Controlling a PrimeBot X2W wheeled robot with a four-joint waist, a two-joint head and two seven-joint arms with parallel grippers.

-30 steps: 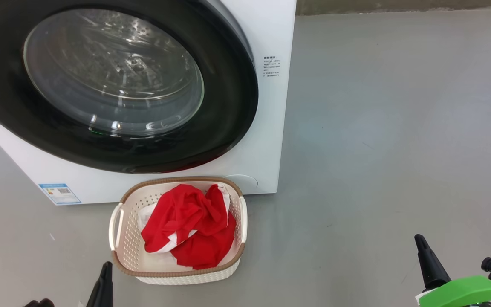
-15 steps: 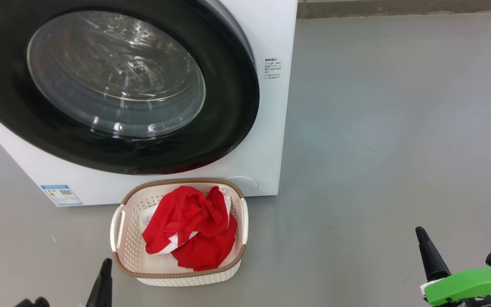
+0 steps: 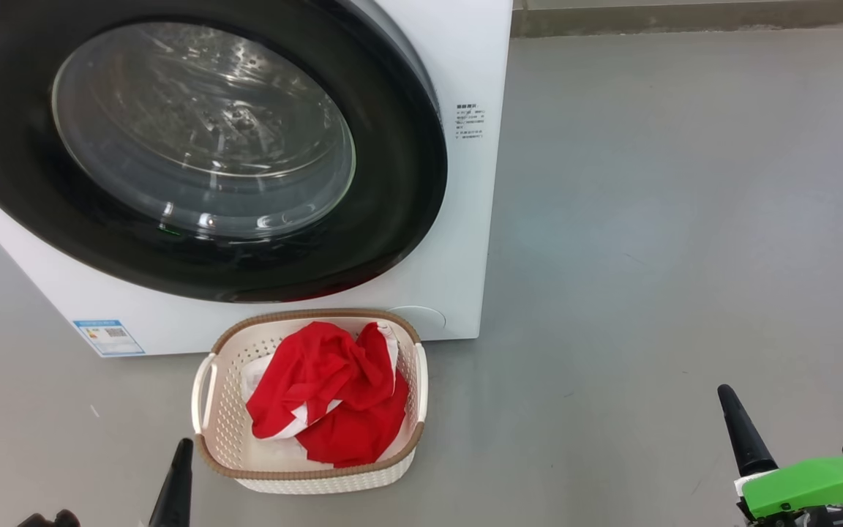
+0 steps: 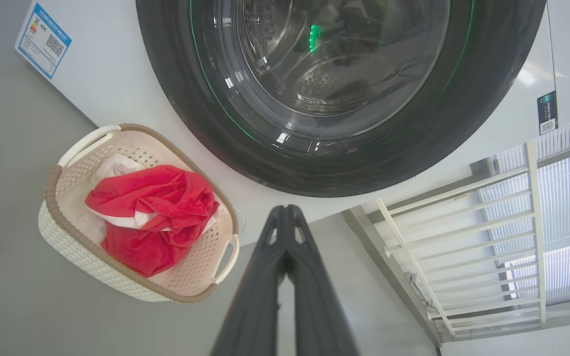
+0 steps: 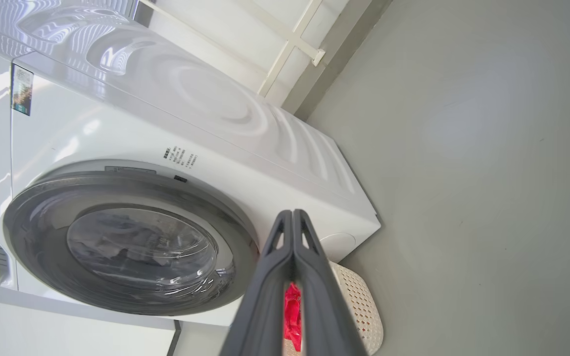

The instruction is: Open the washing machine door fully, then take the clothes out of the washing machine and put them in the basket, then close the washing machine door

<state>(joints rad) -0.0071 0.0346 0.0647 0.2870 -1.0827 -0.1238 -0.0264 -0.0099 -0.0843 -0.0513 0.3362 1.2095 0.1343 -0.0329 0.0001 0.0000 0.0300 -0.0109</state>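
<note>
At the left, the left gripper (image 4: 285, 211) hangs low with its two long dark fingers pressed together and nothing between them. Over the last second the whole head view slid a little downward, with the small blue sticker (image 3: 109, 337), machine and basket moving together, so it is the camera that moved and not the things. Nothing of the task has shifted, which suggests the work is finished or nearly so.

The large round washing machine door (image 3: 202, 132), with its glossy black rim and clear glass bowl, lies flush on the big white front-loading washing machine (image 3: 458, 219) and looks closed. No red fabric shows behind the glass. Just in front of the machine, on the grey floor (image 3: 685, 219), stands the small cream perforated plastic basket (image 3: 312, 316) with a brown rim. It holds the crumpled bright red and white clothes (image 3: 326, 395). At the right, the right gripper (image 5: 292, 213) is also pressed together and empty, well apart from the basket.
</note>
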